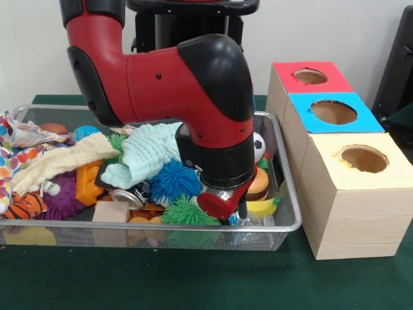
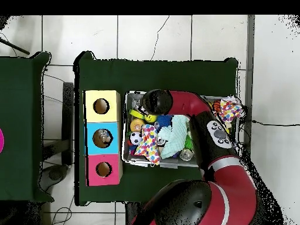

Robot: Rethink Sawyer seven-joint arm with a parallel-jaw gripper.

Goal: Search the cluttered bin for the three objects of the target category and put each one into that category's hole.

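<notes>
The wire mesh bin is full of toys and cloths; it also shows in the overhead view. My arm reaches down into its front right part. My gripper sits low among the clutter, next to a green spiky ball and a toy burger; its tips are buried. A scrap of clear crinkly film shows just below it. In the overhead view the arm's end hides the gripper. A white piece with coloured spots lies near the boxes; I cannot tell whether it is a bag or cloth.
Three wooden boxes with holes stand beside the bin: red top, blue top, yellow top. Something pale shows inside the blue box's hole. A mint cloth, a pale yellow cloth and a polka-dot cloth lie in the bin.
</notes>
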